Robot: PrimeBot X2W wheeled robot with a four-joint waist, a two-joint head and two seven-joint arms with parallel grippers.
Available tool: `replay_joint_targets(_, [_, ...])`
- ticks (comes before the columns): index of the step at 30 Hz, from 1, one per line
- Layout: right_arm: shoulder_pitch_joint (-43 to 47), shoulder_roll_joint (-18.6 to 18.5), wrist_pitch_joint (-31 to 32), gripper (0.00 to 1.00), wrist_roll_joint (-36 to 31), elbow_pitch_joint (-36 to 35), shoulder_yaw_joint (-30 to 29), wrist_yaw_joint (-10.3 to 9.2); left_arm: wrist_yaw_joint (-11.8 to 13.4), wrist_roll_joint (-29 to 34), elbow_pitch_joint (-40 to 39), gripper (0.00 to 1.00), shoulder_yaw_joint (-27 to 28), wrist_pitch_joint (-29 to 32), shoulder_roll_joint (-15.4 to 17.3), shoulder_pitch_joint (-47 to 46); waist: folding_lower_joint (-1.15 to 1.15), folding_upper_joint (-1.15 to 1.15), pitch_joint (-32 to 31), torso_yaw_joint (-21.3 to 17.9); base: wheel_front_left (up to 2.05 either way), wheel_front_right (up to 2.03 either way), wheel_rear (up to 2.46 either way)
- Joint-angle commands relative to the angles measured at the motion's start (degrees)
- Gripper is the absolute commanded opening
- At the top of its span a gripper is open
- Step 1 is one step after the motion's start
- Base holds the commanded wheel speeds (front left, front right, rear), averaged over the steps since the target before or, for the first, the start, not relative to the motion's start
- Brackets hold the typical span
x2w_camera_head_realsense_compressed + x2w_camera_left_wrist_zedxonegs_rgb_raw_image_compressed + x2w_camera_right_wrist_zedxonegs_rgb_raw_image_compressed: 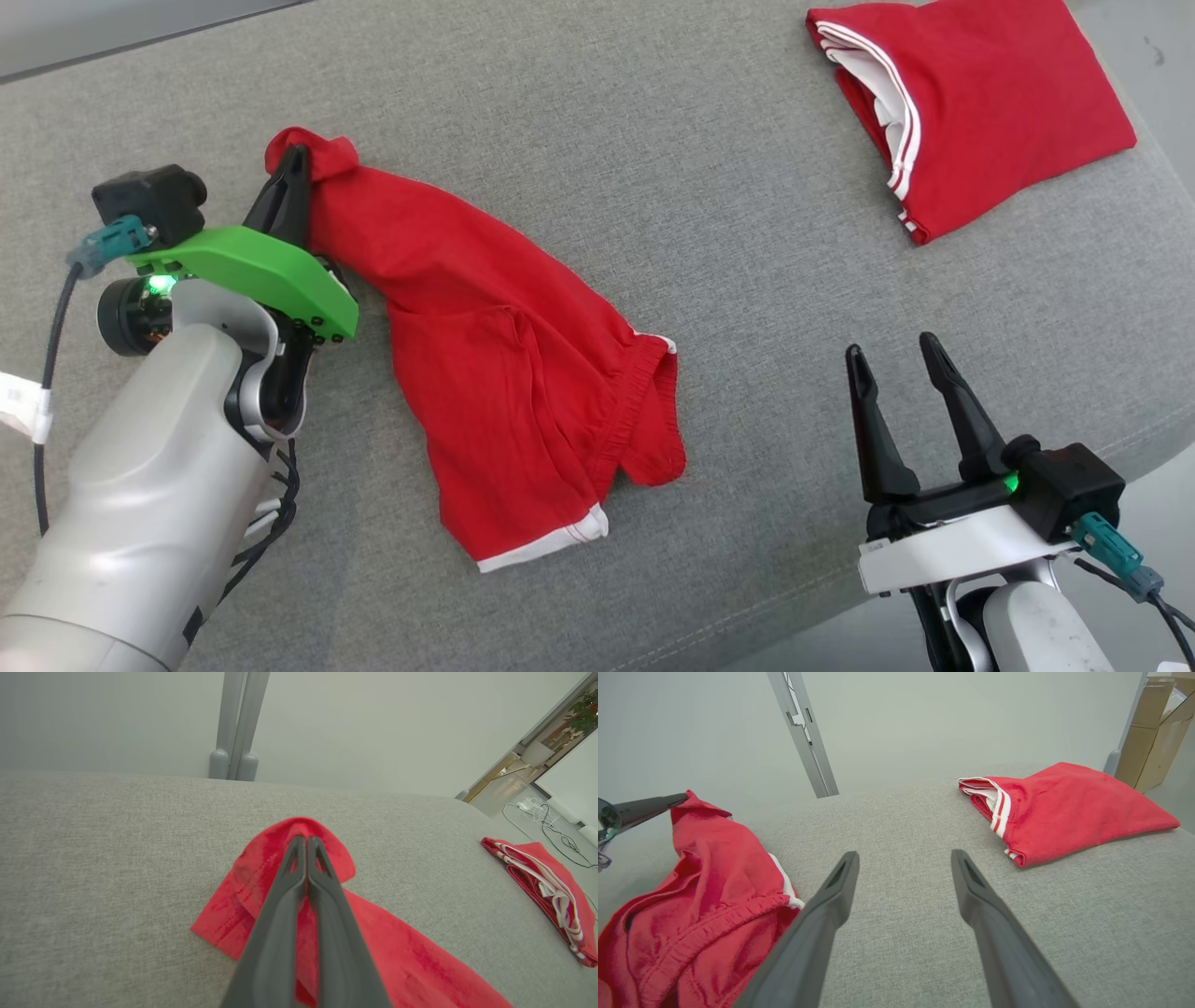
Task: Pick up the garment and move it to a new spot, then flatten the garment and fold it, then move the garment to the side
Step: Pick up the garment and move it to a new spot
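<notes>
Your left gripper [297, 157] pinches a corner of the red garment [485, 364]; right gripper [892, 347], jaws apart, empty, off to its right.

The left pincer [307, 839] is pinched tight on a raised fold of the red garment [402, 961], which trails over the grey tabletop [107, 868]. Well right of it lies a folded red-and-white garment [528, 877].

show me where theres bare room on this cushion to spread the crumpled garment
Widest bare stretch: the grey cushion between the crumpled red garment and the folded red garment, down to the open right jaws. Also bare along the far edge above the crumpled one. Crowded at the left, where the shut left jaws pinch the cloth.
</notes>
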Motion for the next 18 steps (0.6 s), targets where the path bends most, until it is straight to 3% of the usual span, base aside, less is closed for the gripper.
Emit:
replay_joint_targets(1, [-0.1,0.0,0.0,1.0,-0.5,0.2,-0.2,-0.1,-0.6,1.7,1.8,1.0,-0.1,-1.5,-0.2,-1.2,0.0,0.0,-0.5,0.5,0.0,0.0,0.0])
replay_joint_targets(4, [0.3,0.0,0.0,1.0,-1.2,0.4,-0.7,-0.1,-0.1,6.3,3.8,1.0,-0.9,-3.1,-0.6,-0.9,0.0,0.0,-2.3,1.6,0.0,0.0,0.0])
replay_joint_targets(6, [0.7,0.0,0.0,1.0,-1.8,0.2,-1.1,-0.1,1.2,9.9,1.6,1.0,1.8,-3.4,-0.5,-0.1,0.0,0.0,-3.8,2.4,0.0,0.0,0.0])
replay_joint_targets(13, [2.7,-0.1,0.0,1.0,-5.1,-0.6,-5.0,-0.1,5.6,25.3,-17.7,1.0,16.2,-3.3,-3.2,17.0,0.0,0.0,-10.1,7.0,0.0,0.0,0.0])
replay_joint_targets(18, [4.3,0.0,0.0,1.0,-6.9,-0.9,-8.5,-0.1,5.2,33.5,-26.7,1.0,20.8,-3.3,-5.1,30.5,0.0,0.0,-13.3,11.0,0.0,0.0,0.0])
